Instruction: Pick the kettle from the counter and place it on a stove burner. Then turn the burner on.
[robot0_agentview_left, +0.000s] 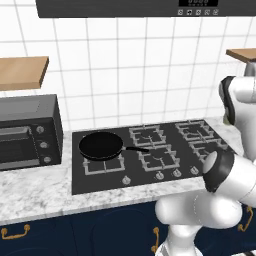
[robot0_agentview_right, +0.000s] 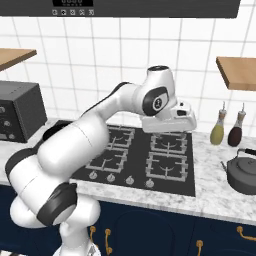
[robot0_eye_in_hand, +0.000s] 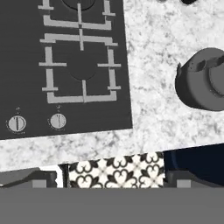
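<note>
The grey kettle (robot0_agentview_right: 243, 173) stands upright on the white marble counter (robot0_agentview_right: 212, 199) to the right of the cooktop. Its black arched handle is up and its spout points toward the stove. In the hand view the kettle (robot0_eye_in_hand: 202, 81) lies at the right edge, on the counter (robot0_eye_in_hand: 151, 61). My gripper (robot0_eye_in_hand: 111, 180) is open with nothing between its fingers. It hangs above the front right corner of the cooktop, left of the kettle and well apart from it. The nearest stove burner (robot0_eye_in_hand: 81, 66) is below it at upper left, and the same burner (robot0_agentview_right: 167, 165) is bare.
A black frying pan (robot0_agentview_left: 101, 145) sits on the back left burner, its handle pointing right. Round silver knobs (robot0_eye_in_hand: 57, 121) line the cooktop's front edge. Two slim bottles (robot0_agentview_right: 218, 128) stand at the wall behind the kettle. A dark toaster oven (robot0_agentview_left: 27, 131) is left of the stove.
</note>
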